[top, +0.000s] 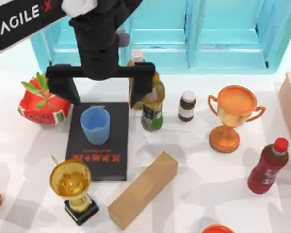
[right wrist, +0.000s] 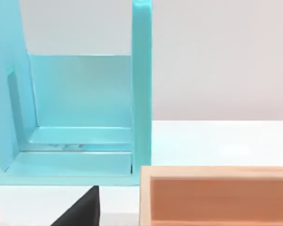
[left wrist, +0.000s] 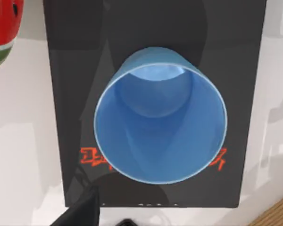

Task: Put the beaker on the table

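Note:
The light blue beaker (top: 94,125) stands upright on a black book with red lettering (top: 116,145), left of the middle of the white table (top: 194,194). My left gripper (top: 103,99) hangs open just behind and above the beaker, its two fingers spread wider than the cup and touching nothing. In the left wrist view I look straight down into the beaker (left wrist: 160,115), with the book (left wrist: 66,94) under it. A dark part of my right gripper (right wrist: 80,212) shows by a wooden crate (right wrist: 217,195), off at the right.
A gold trophy (top: 72,184) and a cardboard box (top: 143,189) sit in front of the book. A watermelon toy (top: 41,104) lies to its left, and bottles (top: 153,104) stand close on its right. Farther right are an orange trophy (top: 231,116) and a red bottle (top: 267,167).

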